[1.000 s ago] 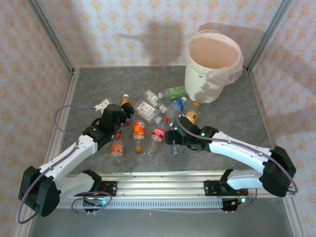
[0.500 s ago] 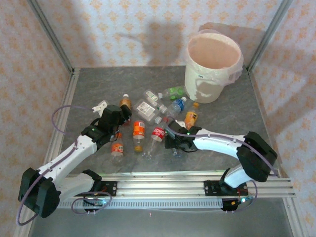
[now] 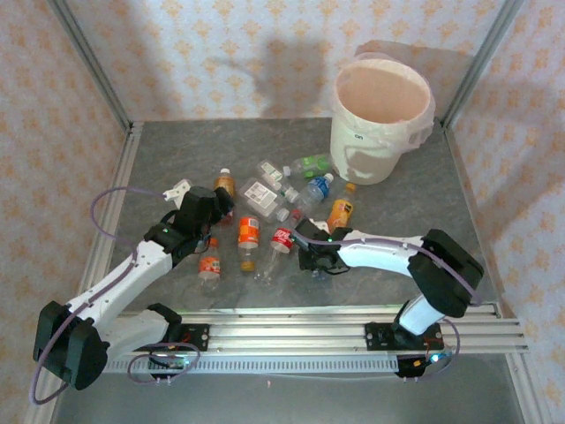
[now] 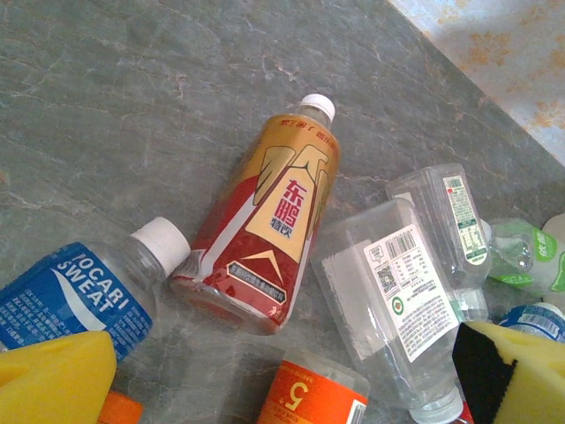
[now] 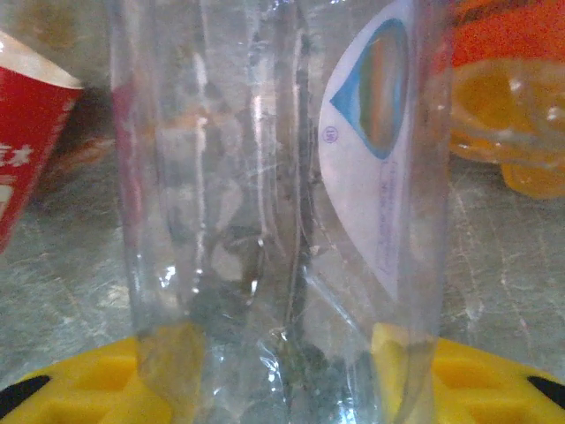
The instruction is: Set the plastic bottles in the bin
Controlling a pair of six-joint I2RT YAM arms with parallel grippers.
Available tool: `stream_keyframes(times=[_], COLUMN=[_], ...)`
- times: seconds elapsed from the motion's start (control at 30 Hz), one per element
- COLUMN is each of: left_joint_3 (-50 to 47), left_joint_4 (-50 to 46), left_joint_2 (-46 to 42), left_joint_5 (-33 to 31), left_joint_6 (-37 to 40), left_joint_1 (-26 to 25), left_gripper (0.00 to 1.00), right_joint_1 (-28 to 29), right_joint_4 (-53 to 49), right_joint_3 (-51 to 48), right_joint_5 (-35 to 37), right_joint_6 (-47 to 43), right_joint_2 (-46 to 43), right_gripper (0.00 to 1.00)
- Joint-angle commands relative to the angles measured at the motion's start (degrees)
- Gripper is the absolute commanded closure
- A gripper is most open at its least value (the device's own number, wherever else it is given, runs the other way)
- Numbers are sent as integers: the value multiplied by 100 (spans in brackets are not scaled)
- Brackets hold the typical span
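Observation:
Several plastic bottles lie scattered mid-table. My right gripper [image 3: 311, 256] [image 5: 282, 380] is shut on a clear bottle [image 3: 316, 267] [image 5: 265, 177]; its yellow pads [image 5: 168, 371] press both sides of the creased wall. A red-label bottle [image 3: 281, 240] [image 5: 26, 132] lies to its left, an orange bottle [image 3: 340, 212] [image 5: 503, 106] to its right. My left gripper [image 3: 216, 205] [image 4: 282, 380] hovers open above a red-and-gold bottle [image 4: 265, 230], a blue-label bottle [image 4: 75, 291], an orange-label bottle [image 4: 313, 393] and a clear square bottle [image 4: 397, 300]. The white bin [image 3: 362, 155] stands at the back right.
A green bottle [image 3: 311, 164] and a blue-capped bottle [image 3: 313, 190] lie between the pile and the bin. Metal frame posts and patterned walls close in the table's sides and back. An aluminium rail [image 3: 291, 331] runs along the near edge.
My right gripper has come down onto the clear bottle and closed its jaws around it. The left arm has barely moved and stays open.

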Motion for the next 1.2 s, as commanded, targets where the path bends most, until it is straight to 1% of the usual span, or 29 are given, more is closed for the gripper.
stream_keyframes(times=[0.0,0.2,0.27,0.47,0.6,0.7,0.8,0.87,1.03,1.17], left_joint_3=[134,150,151,159,159,133,104,74,-11,-130], left_joint_4=[-207,-215,-213,-211,-287,-305,-224,-192,-312,-367], left_joint_2=[11,82,99,135,126,117,54,-25,-239,-415], left_joint_5=[-230,-216,-217,-206,-255,-271,-150,-107,-194,-270], left_joint_6=[38,19,4,-48,-89,-157,-158,-115,-133,-234], left_joint_1=[66,93,99,125,142,155,169,183,203,224], left_gripper=[0,0,0,0,0,0,0,0,0,0], right_joint_1=[33,37,37,37,14,-176,-501,-647,-969,-1293], right_joint_4=[-231,-597,-744,-874,-692,-388,-314,-305,-197,-40], right_joint_3=[-38,222,432,946,1380,1796,2329,2632,3375,3738], right_joint_5=[173,137,311,730,1048,1111,817,744,905,963], right_joint_6=[-148,-437,-510,-552,-511,-581,-678,-927,-1644,-2064], right_joint_2=[-449,-1001,-1143,-1328,-1372,-1331,-1208,-1124,-918,-918], right_gripper=[54,59,62,64,65,65,65,66,66,66])
